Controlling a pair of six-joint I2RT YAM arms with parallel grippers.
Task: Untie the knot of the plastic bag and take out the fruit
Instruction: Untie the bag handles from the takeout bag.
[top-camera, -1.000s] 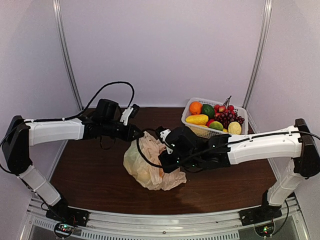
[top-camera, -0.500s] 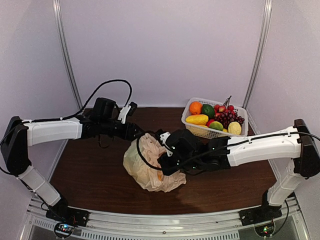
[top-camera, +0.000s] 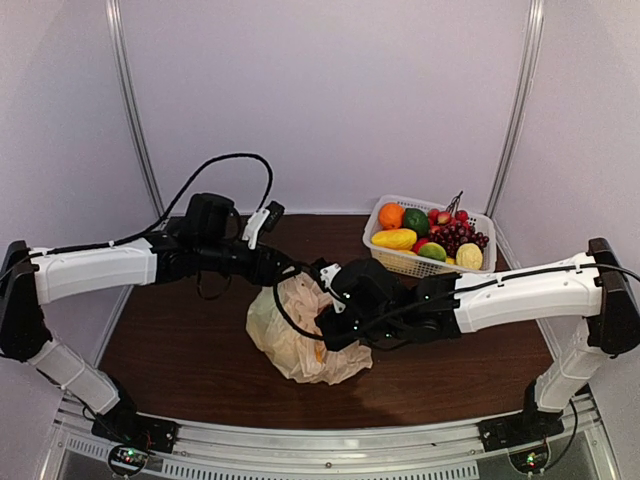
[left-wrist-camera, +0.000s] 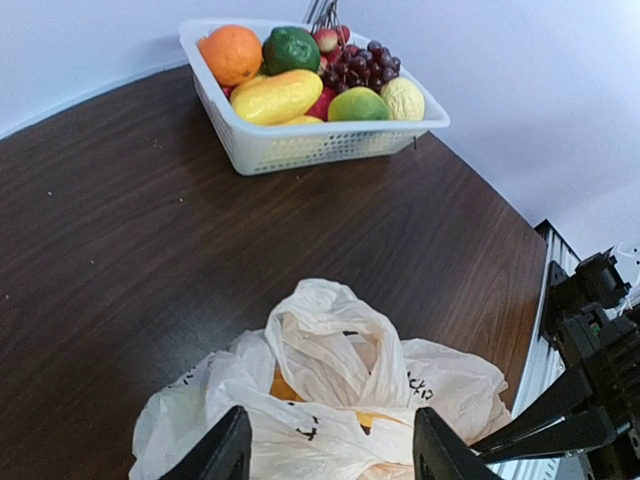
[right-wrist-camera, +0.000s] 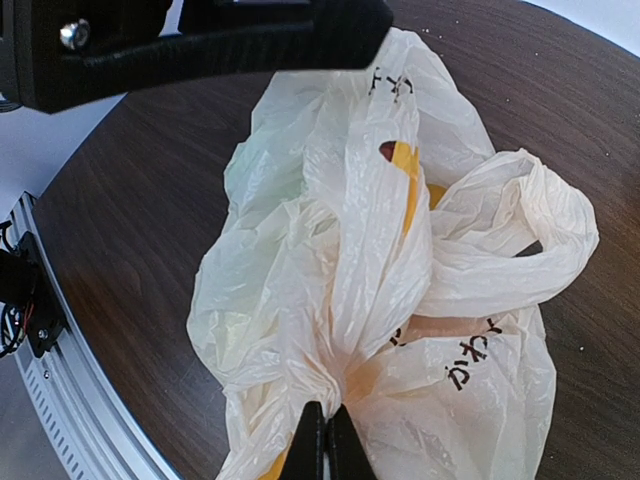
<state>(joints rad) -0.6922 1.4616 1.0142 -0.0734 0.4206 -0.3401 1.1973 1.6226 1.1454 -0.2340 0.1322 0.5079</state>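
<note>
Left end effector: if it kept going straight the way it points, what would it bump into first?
Probably the plastic bag: its crumpled top loop sits just ahead, between the fingers of the open left end effector. The basket lies beyond it; depth is unclear.

Bag (right-wrist-camera: 330, 250): cream, translucent, black lettering; yellow-orange shows through. Basket (left-wrist-camera: 300, 150): white lattice. Table (left-wrist-camera: 120, 250): dark brown wood grain.

One cream plastic bag (top-camera: 300, 335) and one white basket (top-camera: 400, 262) on one bench (top-camera: 180, 340). The basket holds one orange (top-camera: 391, 215), one dark green fruit (top-camera: 416, 221), one yellow mango (top-camera: 394, 239), one light green fruit (top-camera: 433, 251), one pale yellow fruit (top-camera: 469, 256), one grape bunch (top-camera: 455, 238).
</note>
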